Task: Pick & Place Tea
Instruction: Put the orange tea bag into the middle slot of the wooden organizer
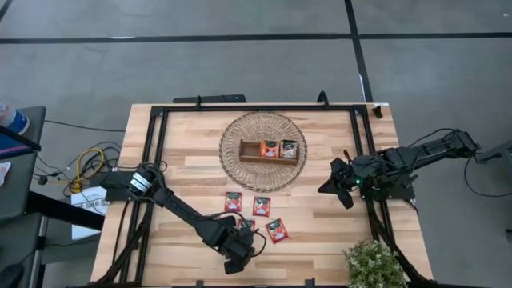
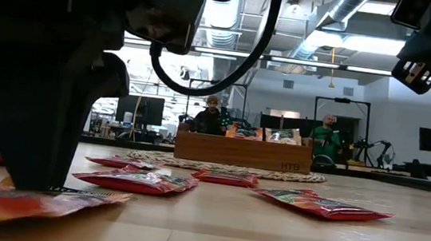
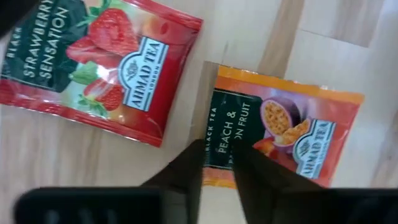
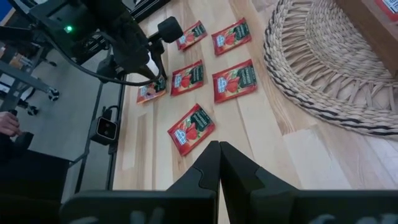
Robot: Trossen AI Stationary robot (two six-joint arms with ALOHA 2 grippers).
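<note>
My left gripper pinches the edge of an orange tea sachet, jaws nearly closed; my right gripper waits, clenched.

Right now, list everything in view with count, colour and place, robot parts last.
loose tea sachets: six, five red and one orange, on the table in front of the mat
tea sachets in tray: at least two, orange in the middle compartment, whitish and dark in the right
wooden tray: one, brown, on the mat
woven mat: one, beige, round, middle of the table
plant: one, green, near right corner
table: one, pale wood
people: two, in the room beyond the table
left tool: one, dark, down on the orange sachet
right tool: one, dark, shut, raised over the table's right side
</note>
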